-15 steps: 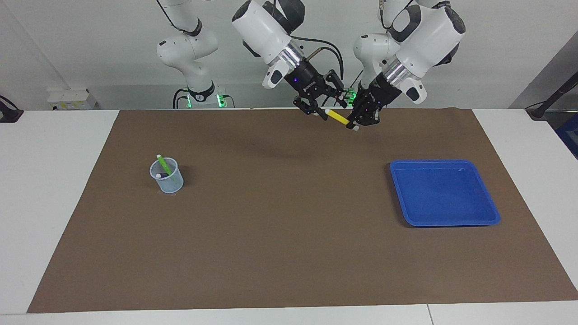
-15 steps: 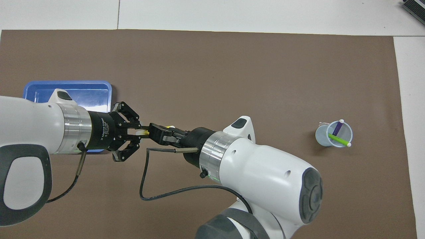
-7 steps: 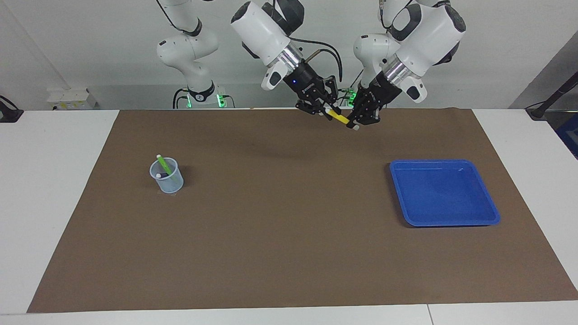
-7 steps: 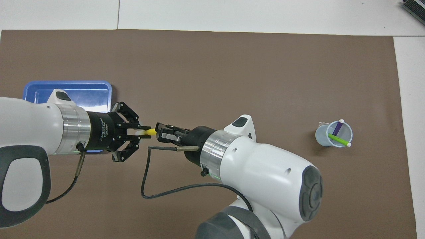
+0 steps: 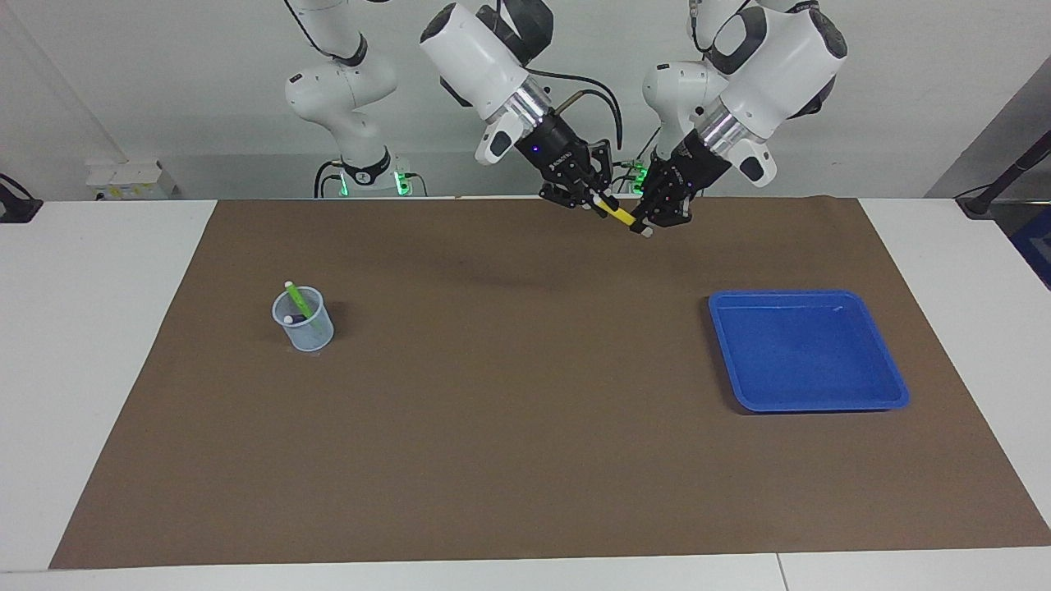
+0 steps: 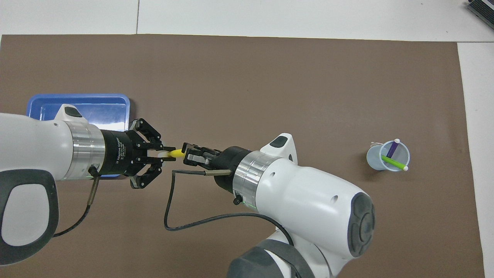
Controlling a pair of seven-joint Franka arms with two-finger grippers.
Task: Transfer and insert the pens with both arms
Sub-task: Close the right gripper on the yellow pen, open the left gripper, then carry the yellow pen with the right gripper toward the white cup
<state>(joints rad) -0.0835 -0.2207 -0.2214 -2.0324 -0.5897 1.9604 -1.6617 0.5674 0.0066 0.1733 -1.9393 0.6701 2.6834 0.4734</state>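
Your left gripper (image 5: 649, 223) is closed on the yellow pen (image 5: 621, 216), pinching it near the whitish end that pokes out just below the fingertips, at upper centre of the facing view. Your right gripper (image 5: 593, 203) has its fingertips pressed together on the pen's other end, so both hands hold the one pen. In the overhead view only a short yellow stretch (image 6: 177, 153) shows between the two sets of fingers, left of centre; how far the right fingers overlap the pen is hard to judge there.

Both arms slope down from the top of the facing view, wrists angled toward each other, and the grippers meet above the brown mat (image 5: 525, 460) near its upper edge. The pen hangs in the air, tilted.

The green pen (image 5: 296, 300) and the purple pen (image 6: 393, 149) stand in the clear cup (image 5: 309, 332), left of centre in the facing view. The blue tray (image 5: 821, 401) lies at right.
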